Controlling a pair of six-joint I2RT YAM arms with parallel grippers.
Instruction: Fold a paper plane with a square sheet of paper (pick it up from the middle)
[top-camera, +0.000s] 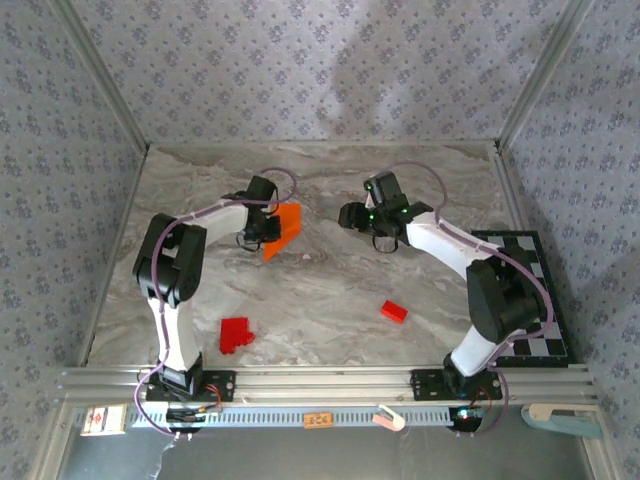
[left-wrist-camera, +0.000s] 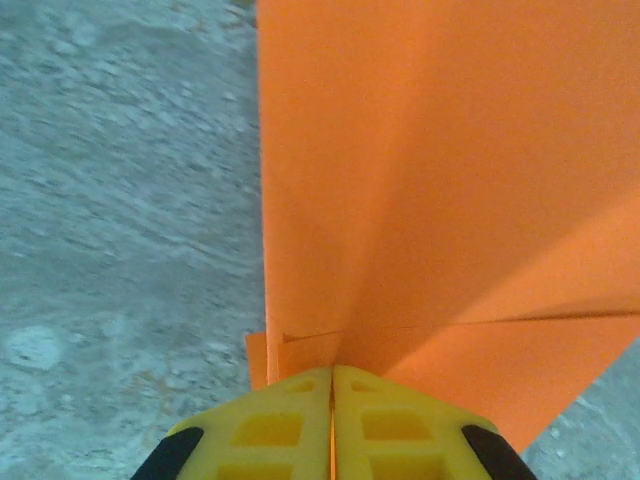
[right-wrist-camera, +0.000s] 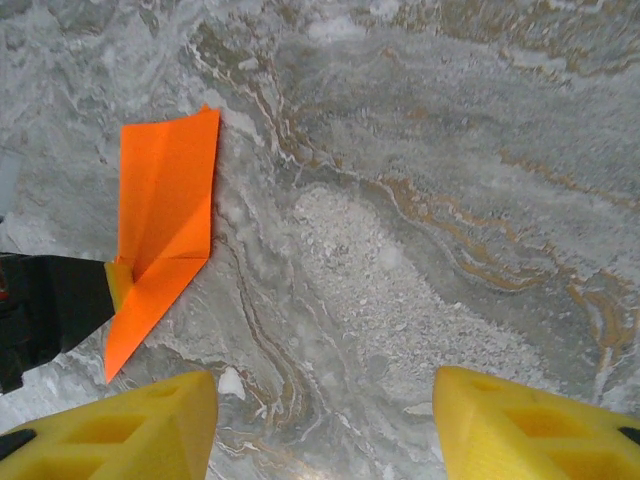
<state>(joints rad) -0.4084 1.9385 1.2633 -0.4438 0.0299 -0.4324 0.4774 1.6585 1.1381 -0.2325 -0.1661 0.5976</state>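
The bright orange sheet of paper is folded into a narrow pointed shape with creases, like a paper plane. My left gripper is shut on its edge and holds it just above the marble table. In the left wrist view the yellow fingers of the left gripper meet with the paper pinched between them. My right gripper hangs to the right of the paper, apart from it. In the right wrist view the right gripper stands open over bare marble, with the paper at upper left.
A cluster of red blocks lies at front left and a single red block at front centre-right. A black-and-white chequered board lies along the right side under the right arm. Patterned walls enclose the table.
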